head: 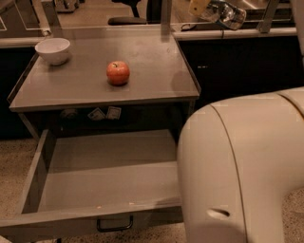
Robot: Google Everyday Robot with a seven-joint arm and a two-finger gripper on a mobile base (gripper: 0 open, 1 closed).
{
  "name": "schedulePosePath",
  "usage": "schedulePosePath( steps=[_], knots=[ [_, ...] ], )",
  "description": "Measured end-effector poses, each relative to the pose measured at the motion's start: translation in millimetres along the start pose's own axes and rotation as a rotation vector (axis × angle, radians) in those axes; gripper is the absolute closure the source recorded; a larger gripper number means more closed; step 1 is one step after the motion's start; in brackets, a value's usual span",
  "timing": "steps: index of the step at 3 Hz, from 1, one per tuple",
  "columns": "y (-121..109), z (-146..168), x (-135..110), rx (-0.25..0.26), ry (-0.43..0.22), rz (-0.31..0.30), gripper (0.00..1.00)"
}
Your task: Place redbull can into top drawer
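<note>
The redbull can [227,13], silvery and tilted, hangs in the air at the top right, beyond the table's back right corner. My gripper [205,8] is at the top edge of the view and is shut on its left end; most of the gripper is cut off. The top drawer [33,180] is pulled wide open below the tabletop. Its inside is bare, and its grey front panel with a small black handle [115,224] is at the bottom of the view. The can is well above and to the right of the drawer.
A red apple [118,72] sits mid-table on the grey tabletop [156,61], and a white bowl [53,49] stands at its back left. My arm's large cream housing [247,166] fills the lower right and covers the drawer's right part. Dark cabinets [237,61] stand to the right.
</note>
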State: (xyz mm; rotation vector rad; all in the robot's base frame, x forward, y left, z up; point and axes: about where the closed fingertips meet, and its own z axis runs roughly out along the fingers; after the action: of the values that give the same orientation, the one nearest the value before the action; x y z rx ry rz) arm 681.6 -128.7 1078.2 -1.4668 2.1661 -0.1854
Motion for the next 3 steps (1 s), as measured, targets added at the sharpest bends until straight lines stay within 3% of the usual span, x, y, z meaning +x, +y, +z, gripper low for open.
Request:
schedulePosePath(
  steps=[1,2,3],
  knots=[
    [9,24,-10,-0.081,-0.084,0.021,1.0],
    [9,24,-10,-0.081,-0.085,0.022,1.0],
    [10,40,0,-0.122,-0.144,0.094,1.0]
  ],
)
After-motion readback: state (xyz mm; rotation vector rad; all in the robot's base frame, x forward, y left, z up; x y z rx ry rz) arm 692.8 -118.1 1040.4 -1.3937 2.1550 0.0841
